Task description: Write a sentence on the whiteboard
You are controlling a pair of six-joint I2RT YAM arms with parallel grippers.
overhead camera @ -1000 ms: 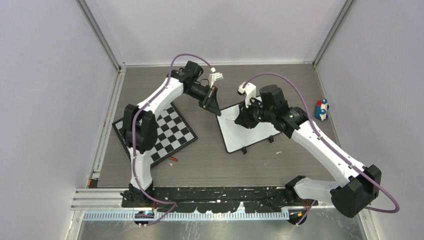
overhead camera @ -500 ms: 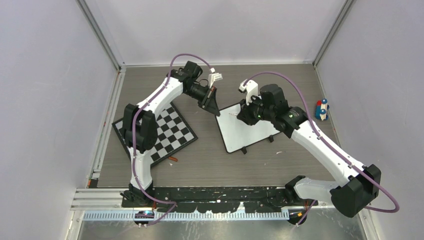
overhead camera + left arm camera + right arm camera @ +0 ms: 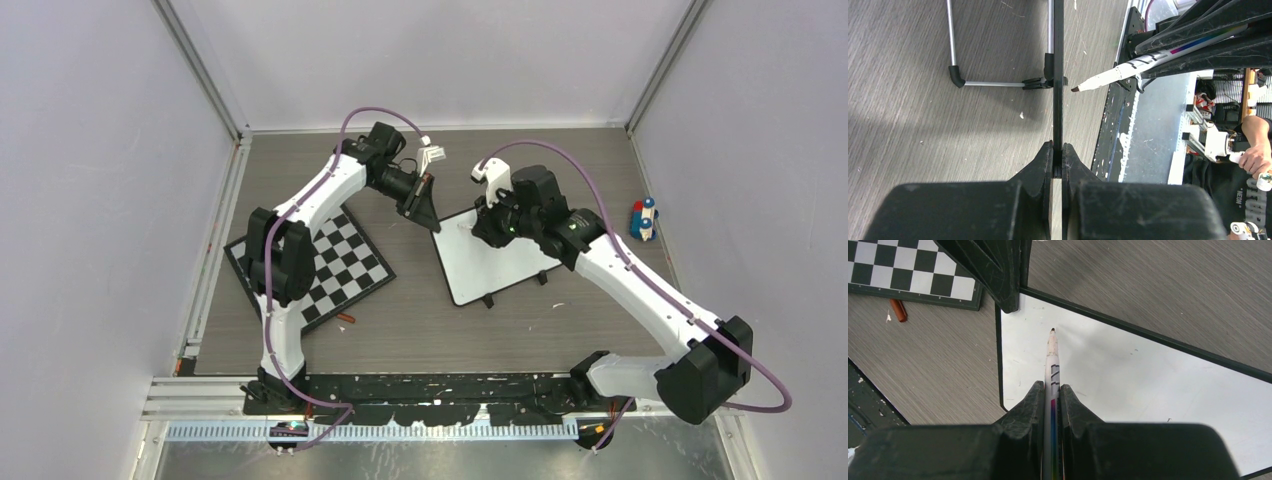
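Note:
The whiteboard [image 3: 495, 268] stands tilted on the table, and its face [image 3: 1148, 375] shows no writing; the sentence is not in view. My left gripper [image 3: 430, 210] is shut on the board's far left corner, where the board appears edge-on [image 3: 1058, 75] between the fingers [image 3: 1043, 160]. My right gripper [image 3: 480, 230] is shut on a white marker [image 3: 1052, 362]. The marker's dark tip [image 3: 1075, 89] points at the upper left part of the board, a small gap off the surface.
A black-and-white checkerboard [image 3: 320, 262] lies left of the whiteboard. A red-brown marker cap [image 3: 346, 319] lies on the table near its front corner, also in the right wrist view [image 3: 898, 310]. A small blue, red and white toy [image 3: 642, 218] stands at the right wall.
My right gripper has moved the marker slightly toward the far side of the table. The left gripper and the board have stayed still.

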